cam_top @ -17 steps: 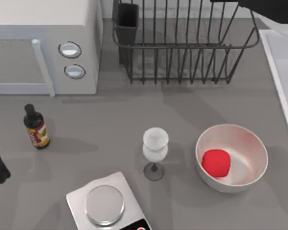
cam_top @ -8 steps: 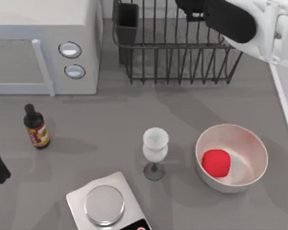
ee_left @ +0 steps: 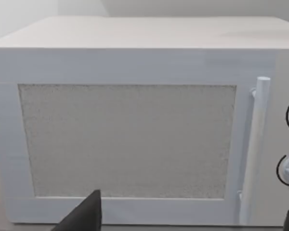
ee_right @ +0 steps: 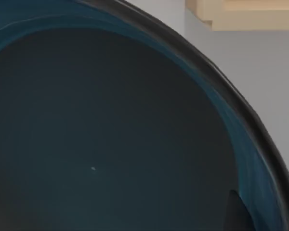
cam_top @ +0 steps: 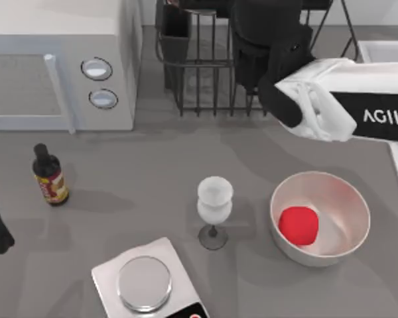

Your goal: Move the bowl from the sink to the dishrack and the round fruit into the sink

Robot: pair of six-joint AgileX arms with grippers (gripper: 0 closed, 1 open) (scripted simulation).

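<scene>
Top view: right gripper point(cam_top: 268, 40) has swung in over the dishrack point(cam_top: 205, 79), apparently clamped on the teal bowl point(ee_right: 111, 134) close before its wrist camera, so placement looks imminent. Round fruit point(cam_top: 298, 225) waits in the white bowl point(cam_top: 348, 192); left arm parked facing the microwave point(ee_left: 135, 144).
</scene>
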